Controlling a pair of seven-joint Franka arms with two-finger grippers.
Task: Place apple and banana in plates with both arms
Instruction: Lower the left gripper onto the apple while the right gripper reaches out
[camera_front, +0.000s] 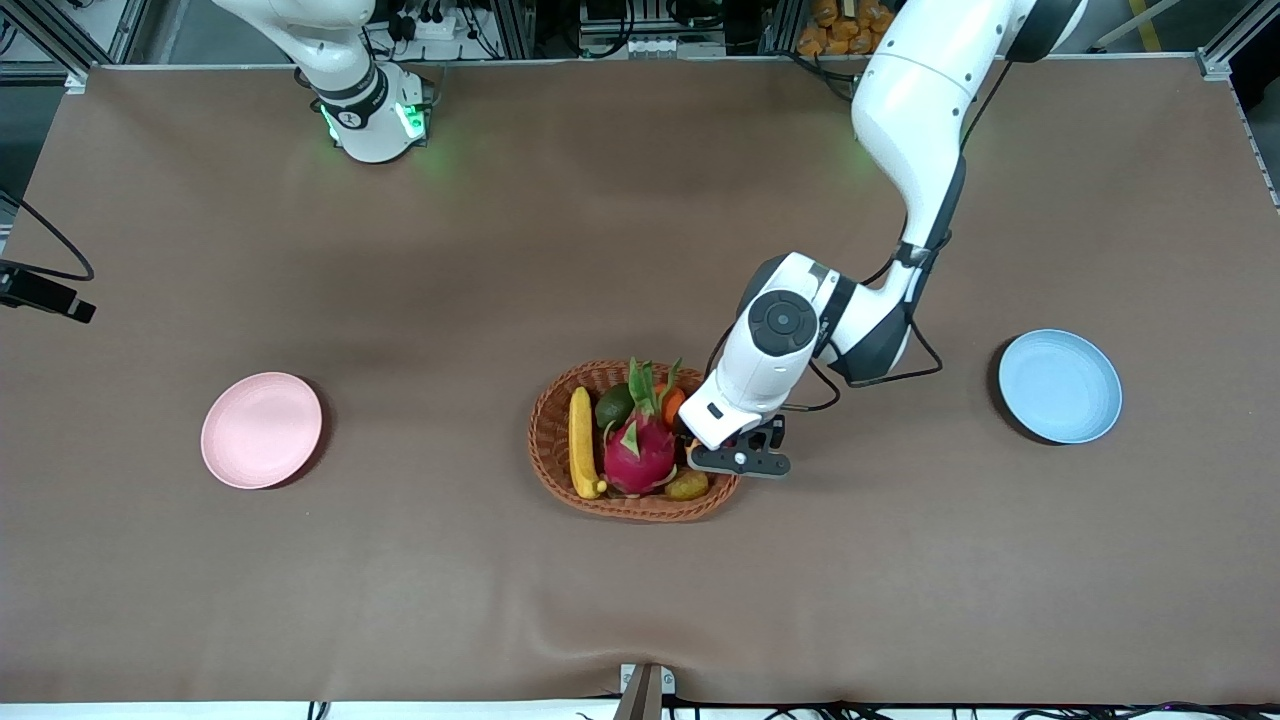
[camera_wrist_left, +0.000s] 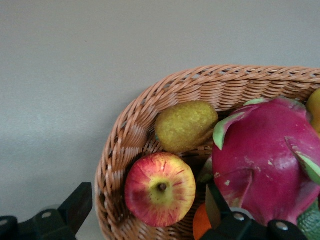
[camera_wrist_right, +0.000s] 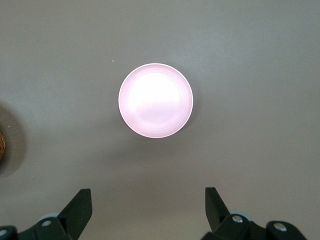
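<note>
The red and yellow apple (camera_wrist_left: 160, 189) lies in the brown woven basket (camera_front: 541, 440) at its end toward the left arm; the left arm hides it in the front view. My left gripper (camera_front: 735, 460) is open, low over that end; in the left wrist view (camera_wrist_left: 147, 195) one finger is outside the basket wall and the other between apple and dragon fruit. The banana (camera_front: 582, 442) lies in the basket's other end. The pink plate (camera_front: 262, 430) and blue plate (camera_front: 1060, 386) are bare. My right gripper (camera_wrist_right: 147, 192) is open, high over the pink plate (camera_wrist_right: 155, 100).
The basket also holds a magenta dragon fruit (camera_front: 640, 455), a green fruit (camera_front: 614, 405), a small orange fruit (camera_front: 672, 403) and a yellow-green fruit (camera_wrist_left: 186, 125). My black right gripper juts in at the left edge of the front view.
</note>
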